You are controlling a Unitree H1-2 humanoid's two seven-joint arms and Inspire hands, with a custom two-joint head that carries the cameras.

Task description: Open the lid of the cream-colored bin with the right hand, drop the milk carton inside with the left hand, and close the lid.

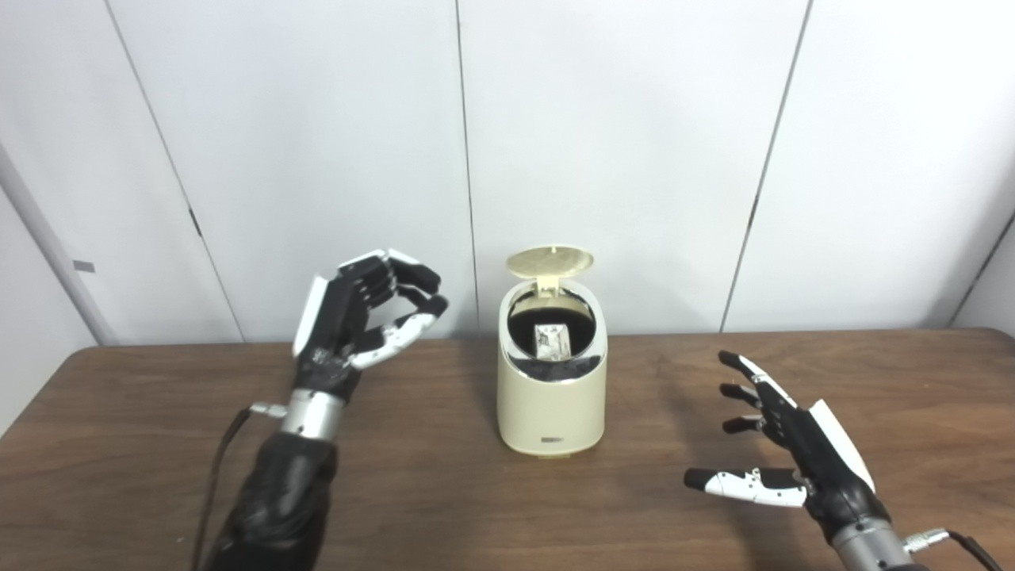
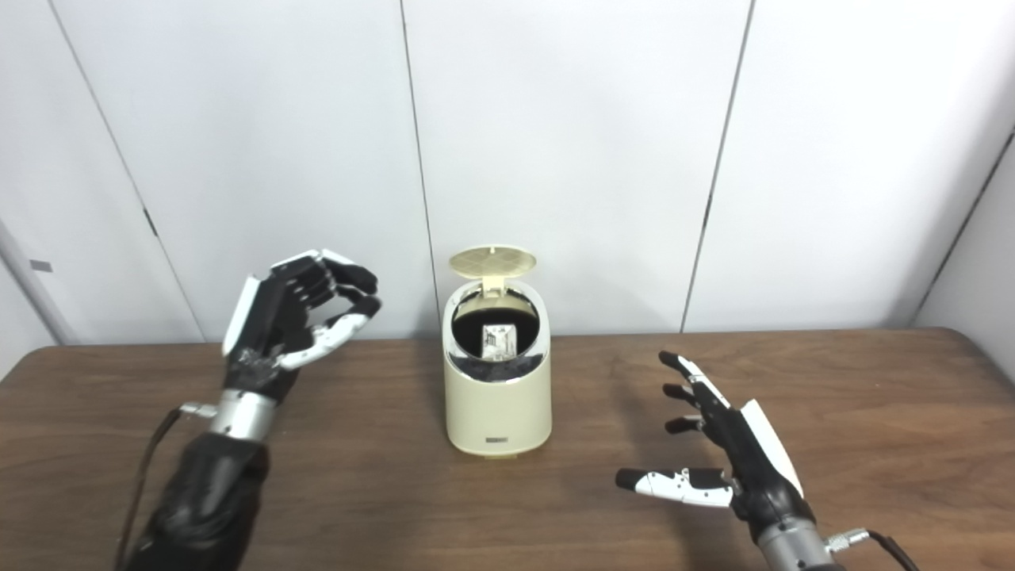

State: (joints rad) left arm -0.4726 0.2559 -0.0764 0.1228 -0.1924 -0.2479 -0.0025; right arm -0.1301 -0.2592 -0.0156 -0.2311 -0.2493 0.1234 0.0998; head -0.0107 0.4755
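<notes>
Cream-colored plastic formed the bin (image 1: pixel 551 396), which stood upright near the middle of the brown wooden worktop (image 1: pixel 158 412), between our 2 hands and well apart from both. Its round lid (image 1: pixel 550 261) was tipped up and back on the hinge at the rear, so the mouth was open to us. Inside, against the dark liner, we could see the milk carton (image 1: pixel 553 340) lying in the bin, a pale box with some print that was too small to read. We judged that the dropping step was already done and that only the closing of the lid was left.

Our left hand (image 1: pixel 361 317) was raised above the worktop, to the left of the bin and near its top height, with the fingers curled toward the thumb. It held nothing; we think this loose curl was simply the shape left after letting the carton go, and its height fitted a release from above the opening.

Our right hand (image 2: pixel 725 456) hovered low over the worktop to the right of the bin, with fingers spread apart, thumb stretched toward the bin, and nothing in it. From there, we judged, it would need to rise to the lid and push it forward and down.
</notes>
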